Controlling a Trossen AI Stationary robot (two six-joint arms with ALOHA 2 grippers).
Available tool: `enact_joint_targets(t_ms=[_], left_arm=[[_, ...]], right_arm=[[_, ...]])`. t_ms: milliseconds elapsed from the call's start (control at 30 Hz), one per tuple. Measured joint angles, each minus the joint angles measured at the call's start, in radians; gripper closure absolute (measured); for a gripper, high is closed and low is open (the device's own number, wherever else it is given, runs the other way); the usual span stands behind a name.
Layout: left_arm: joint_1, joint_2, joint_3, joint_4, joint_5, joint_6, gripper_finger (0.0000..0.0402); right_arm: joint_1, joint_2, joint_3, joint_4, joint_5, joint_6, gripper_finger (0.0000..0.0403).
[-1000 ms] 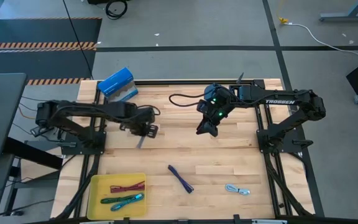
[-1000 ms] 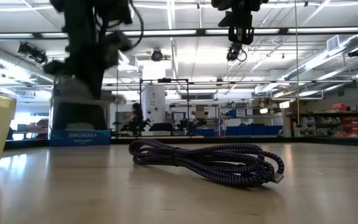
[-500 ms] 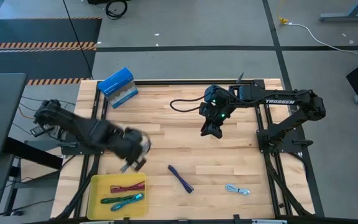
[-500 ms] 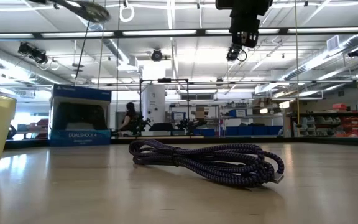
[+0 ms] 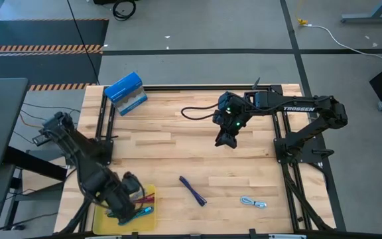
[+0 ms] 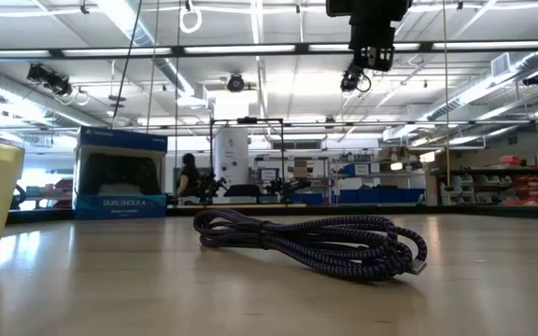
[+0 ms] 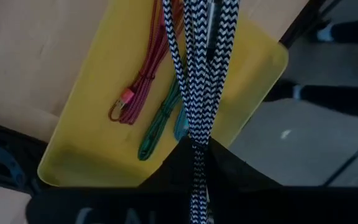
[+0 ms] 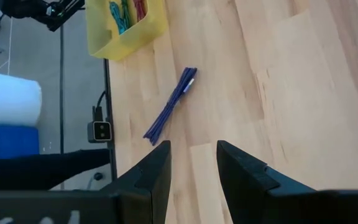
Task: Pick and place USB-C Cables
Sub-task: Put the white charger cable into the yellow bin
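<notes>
The left pincer (image 5: 126,199) hangs over the yellow tray (image 5: 105,199) at the near left corner of the table (image 5: 178,153), pinching a black-and-white braided cable (image 7: 201,74) that dangles above the tray. In the tray lie a magenta cable (image 7: 143,81), a dark green cable (image 7: 157,127) and a teal cable (image 7: 180,123). The right pincer (image 5: 225,139) hovers, fingers spread, above the middle of the table. A purple cable (image 5: 193,190) lies on the bare wood, with a pale blue cable (image 5: 253,202) to its right. A blue box (image 5: 125,91) sits at the far left corner.
</notes>
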Motion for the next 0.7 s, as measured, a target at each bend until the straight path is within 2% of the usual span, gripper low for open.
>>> enact_joint_targets(t_ms=[233,500,700], left_arm=[[-0.094,0.06,0.0,-0.029,-0.018,0.13,0.0375],[-0.213,0.097,-0.007,-0.07,-0.064,0.21,0.0369],[-0.277,0.098,-0.023,-0.089,-0.086,0.242,0.0366]], right_arm=[[0.021,0.0,0.0,0.019,0.092,0.103,0.0268],[0.048,0.0,0.0,0.032,0.182,0.217,0.0268],[0.057,0.0,0.0,0.032,0.246,0.246,0.0268]])
